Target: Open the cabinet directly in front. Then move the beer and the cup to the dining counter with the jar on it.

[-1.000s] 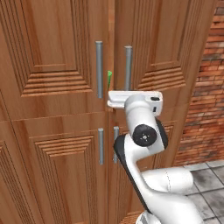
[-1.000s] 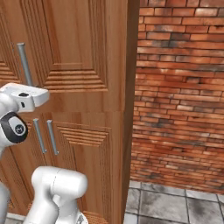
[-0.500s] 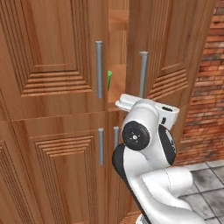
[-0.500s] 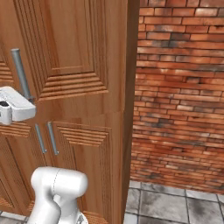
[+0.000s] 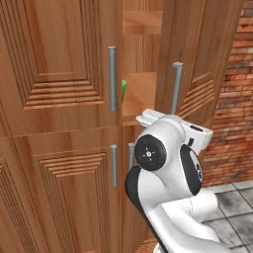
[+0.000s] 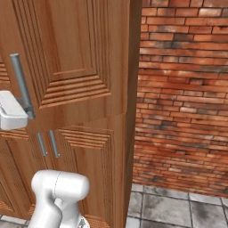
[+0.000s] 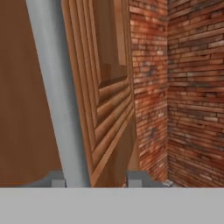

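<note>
The cabinet (image 5: 59, 64) stands right in front; its left door is shut and its right door (image 5: 207, 59) is swung partly out. In the gap I see wooden shelves (image 5: 141, 94) and a thin bright green sliver (image 5: 123, 91); whether that is the cup or the beer I cannot tell. My gripper (image 7: 96, 177) straddles the right door's grey bar handle (image 7: 59, 96). The bar lies against one fingertip (image 7: 57, 178), with a gap to the other, so the jaws are open around it. The gripper's white hand (image 6: 11, 116) sits low on that handle (image 6: 21, 82). The dining counter and the jar are out of view.
A red brick wall (image 6: 182, 98) runs close on the right, behind the swinging door. Lower doors with short grey handles (image 5: 114, 165) sit under the tall ones. Grey floor tiles (image 6: 173, 207) lie at the bottom right.
The right door has swung further out with the handle between my fingers. The gap has widened, baring the shelves and the green sliver. My hand has moved right and back with it.
</note>
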Motion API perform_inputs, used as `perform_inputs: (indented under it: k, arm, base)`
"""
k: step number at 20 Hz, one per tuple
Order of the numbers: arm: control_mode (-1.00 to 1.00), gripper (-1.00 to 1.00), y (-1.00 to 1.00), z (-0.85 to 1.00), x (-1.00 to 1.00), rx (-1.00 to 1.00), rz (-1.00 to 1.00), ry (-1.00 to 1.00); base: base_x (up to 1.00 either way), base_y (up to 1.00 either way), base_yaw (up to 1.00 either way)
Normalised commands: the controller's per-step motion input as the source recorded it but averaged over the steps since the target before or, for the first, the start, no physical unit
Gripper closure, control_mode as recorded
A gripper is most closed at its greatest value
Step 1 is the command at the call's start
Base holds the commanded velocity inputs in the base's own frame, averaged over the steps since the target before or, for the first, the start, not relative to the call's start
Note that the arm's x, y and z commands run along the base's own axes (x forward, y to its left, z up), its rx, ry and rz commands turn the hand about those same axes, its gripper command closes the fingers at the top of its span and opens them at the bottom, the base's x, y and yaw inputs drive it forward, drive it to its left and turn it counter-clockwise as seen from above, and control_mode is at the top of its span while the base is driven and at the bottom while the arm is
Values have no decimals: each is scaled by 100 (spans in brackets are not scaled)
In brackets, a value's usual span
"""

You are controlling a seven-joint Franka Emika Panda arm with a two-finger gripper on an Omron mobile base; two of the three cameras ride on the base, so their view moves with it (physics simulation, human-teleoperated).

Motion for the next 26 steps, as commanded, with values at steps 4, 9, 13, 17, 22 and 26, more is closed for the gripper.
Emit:
perform_inputs:
  k: [4, 9, 13, 17, 22, 26]
  arm:
    - [-100, -100, 20, -12, -76, -4, 5, 0]
    - [-100, -100, 50, 0, -90, -6, 7, -10]
    - [-100, -100, 97, 0, -52, -4, 5, -8]
    - [-100, -100, 100, 0, -3, -4, 0, -6]
    - [-100, -100, 59, 0, 79, 0, -2, 0]
    - [-100, -100, 15, -1, 100, -2, -6, 0]
  base:
    - [0, 0, 0]
    - [0, 0, 0]
    - [0, 0, 0]
    - [0, 0, 0]
    - [0, 0, 0]
    - [0, 0, 0]
